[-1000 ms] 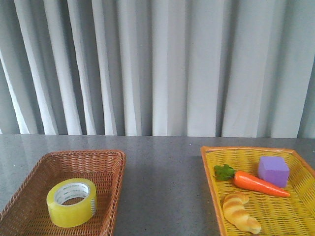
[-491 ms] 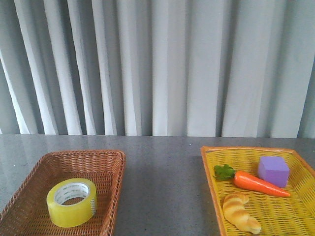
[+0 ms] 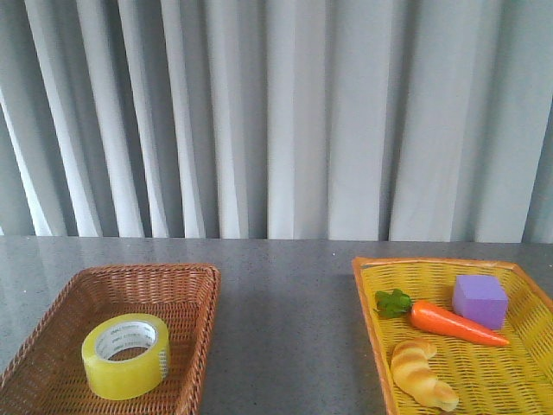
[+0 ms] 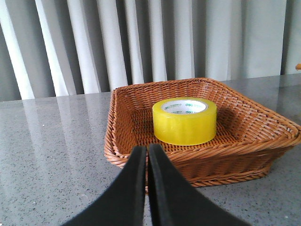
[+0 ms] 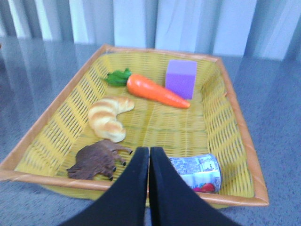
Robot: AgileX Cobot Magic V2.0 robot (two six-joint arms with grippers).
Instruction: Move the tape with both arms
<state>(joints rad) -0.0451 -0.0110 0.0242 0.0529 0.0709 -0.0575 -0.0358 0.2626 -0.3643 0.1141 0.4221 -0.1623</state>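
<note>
The tape [image 3: 126, 355], a wide yellow roll with a white printed core, lies flat in the brown wicker basket [image 3: 190, 285] at the front left. It also shows in the left wrist view [image 4: 184, 120], inside the brown basket [image 4: 117, 136]. My left gripper [image 4: 146, 149] is shut and empty, just outside the basket's near rim. My right gripper [image 5: 149, 150] is shut and empty over the near rim of the yellow basket [image 5: 235, 127]. Neither arm shows in the front view.
The yellow basket [image 3: 367, 285] at the front right holds a carrot [image 3: 454, 322], a purple cube [image 3: 479, 300] and a croissant [image 3: 421, 372]. The right wrist view also shows a brown toy animal [image 5: 96, 160] and a small printed can [image 5: 197, 172]. Grey curtains hang behind the table.
</note>
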